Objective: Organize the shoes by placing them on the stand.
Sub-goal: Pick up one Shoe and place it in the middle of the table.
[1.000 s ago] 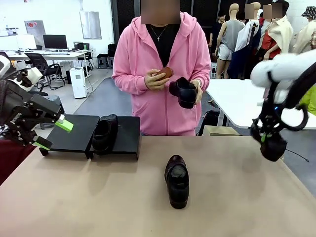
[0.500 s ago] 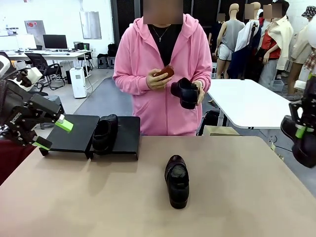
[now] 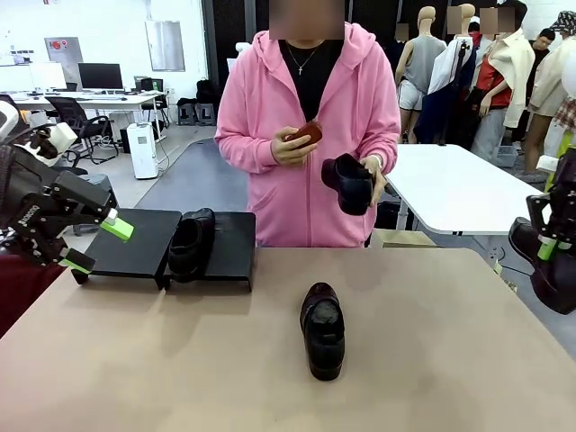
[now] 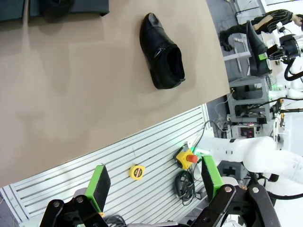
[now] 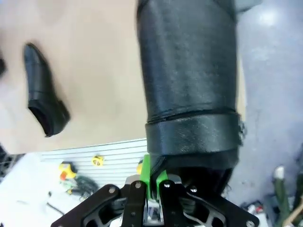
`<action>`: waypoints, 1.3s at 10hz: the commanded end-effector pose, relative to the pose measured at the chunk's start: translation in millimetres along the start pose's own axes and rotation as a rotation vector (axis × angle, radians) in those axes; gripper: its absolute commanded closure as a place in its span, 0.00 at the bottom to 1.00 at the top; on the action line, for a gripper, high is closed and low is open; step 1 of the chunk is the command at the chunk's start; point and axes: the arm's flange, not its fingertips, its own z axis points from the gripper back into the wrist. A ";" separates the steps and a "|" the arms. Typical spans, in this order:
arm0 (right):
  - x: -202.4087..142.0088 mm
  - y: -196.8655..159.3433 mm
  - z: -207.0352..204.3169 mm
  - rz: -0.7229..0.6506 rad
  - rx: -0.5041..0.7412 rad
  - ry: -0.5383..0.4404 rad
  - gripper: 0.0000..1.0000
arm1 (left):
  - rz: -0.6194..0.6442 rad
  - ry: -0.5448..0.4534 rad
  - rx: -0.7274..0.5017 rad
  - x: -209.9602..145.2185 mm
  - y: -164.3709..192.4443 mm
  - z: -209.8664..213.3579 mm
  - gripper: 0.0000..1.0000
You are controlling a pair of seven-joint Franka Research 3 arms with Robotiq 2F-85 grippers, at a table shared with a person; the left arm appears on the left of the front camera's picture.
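1. Since a second ago: right pincer [image 3: 549,252] out from above the bench's right part to its right edge, and higher; person in pink shifted toward picture right, shoe in hand along with them; left pincer [image 3: 97,246] unmoved.
2. Right pincer: clenched on the gripped shoe [image 3: 543,274], green pad against the leather. From the right wrist view, gripped shoe [image 5: 189,85] stretched along the fingers, tan bench to one side, grey floor to the other.
3. Left pincer: released, jaws wide apart, nothing between them; high above the bench's left edge, just beside the stand's left end. Same wide gap from the left wrist view [image 4: 156,179].
4. Stand [image 3: 139,243]: at the far left of the bench [image 3: 180,378], carrying the stand shoe [image 3: 191,241] near its middle.
5. Middle shoe [image 3: 323,329]: flat on the bare bench, lengthwise between robot and person, well apart from both pincers.
6. Raised shoe [image 3: 349,183]: in one of the person's hands, beyond the bench's far edge; small brown thing [image 3: 308,132] in the other hand [image 3: 290,147].
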 end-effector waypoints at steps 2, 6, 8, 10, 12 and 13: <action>-20.0 53.5 20.0 -0.111 -0.009 -0.170 1.00 | -0.020 0.004 -0.009 0.9 3.1 1.6 0.00; -47.8 -111.1 47.3 -0.394 0.224 -0.122 1.00 | -0.020 0.004 -0.009 0.9 3.1 1.6 0.00; -55.9 -151.3 28.5 -0.509 0.321 -0.091 1.00 | -0.020 0.004 -0.009 0.9 3.1 1.6 0.00; -48.4 -150.3 19.1 -0.514 0.341 -0.088 1.00 | -0.020 0.004 -0.009 0.9 3.1 1.6 0.00; -40.9 -129.2 26.5 -0.460 0.318 -0.132 1.00 | -0.020 0.004 -0.009 0.9 3.1 1.6 0.00; -41.3 -110.6 34.0 -0.423 0.324 -0.136 1.00 | -0.020 0.004 -0.009 0.9 3.1 1.6 0.00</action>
